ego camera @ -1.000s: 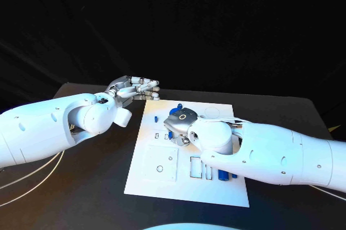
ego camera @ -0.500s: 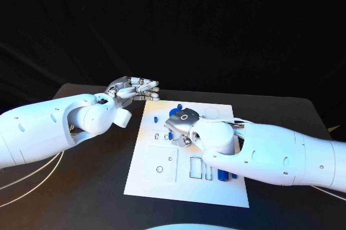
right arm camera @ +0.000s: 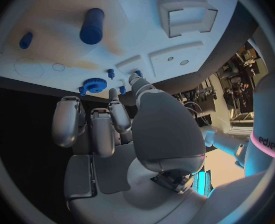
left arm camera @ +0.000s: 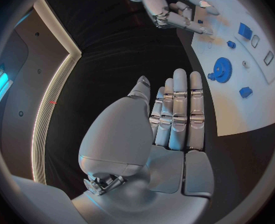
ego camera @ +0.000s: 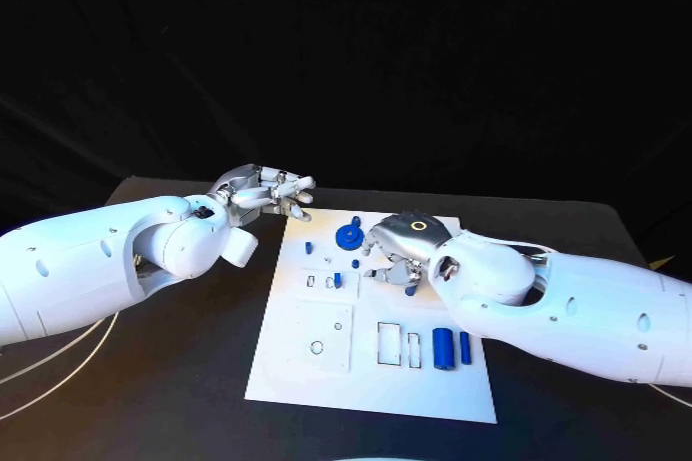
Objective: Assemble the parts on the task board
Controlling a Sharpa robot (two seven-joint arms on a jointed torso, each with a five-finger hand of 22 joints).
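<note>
My left hand (ego camera: 267,193) hovers over the black desk (ego camera: 173,381) just off the task board's (ego camera: 310,376) 11 o'clock corner; in the left wrist view its fingers (left arm camera: 180,109) lie straight and side by side, thumb set a little apart, nothing in them. My right hand (ego camera: 397,249) sits over the upper middle of the board, fingers (right arm camera: 94,129) curled and slightly parted in the right wrist view, nothing held that I can see. Task board: white plate, long axis running 12 to 6, centred on the desk. Blue gear (ego camera: 349,237) sits toward the board's 12 o'clock end, just beside my right hand at its 9 o'clock side; it is also seen past my fingertips in the right wrist view (right arm camera: 94,86). Small blue peg (ego camera: 309,248) near the board's 10 o'clock edge, apart from the gear. Another small blue piece (ego camera: 338,279) lies by the small rectangular slots near the board's centre. Two blue cylinders toward 5 o'clock: larger cylinder (ego camera: 444,346) and thinner cylinder (ego camera: 464,347) just beside it, both lying lengthwise. Empty rectangular recess (ego camera: 391,342) at their 9 o'clock side. Raised square plate (ego camera: 320,333) with two holes occupies the board's 8 o'clock quarter.
</note>
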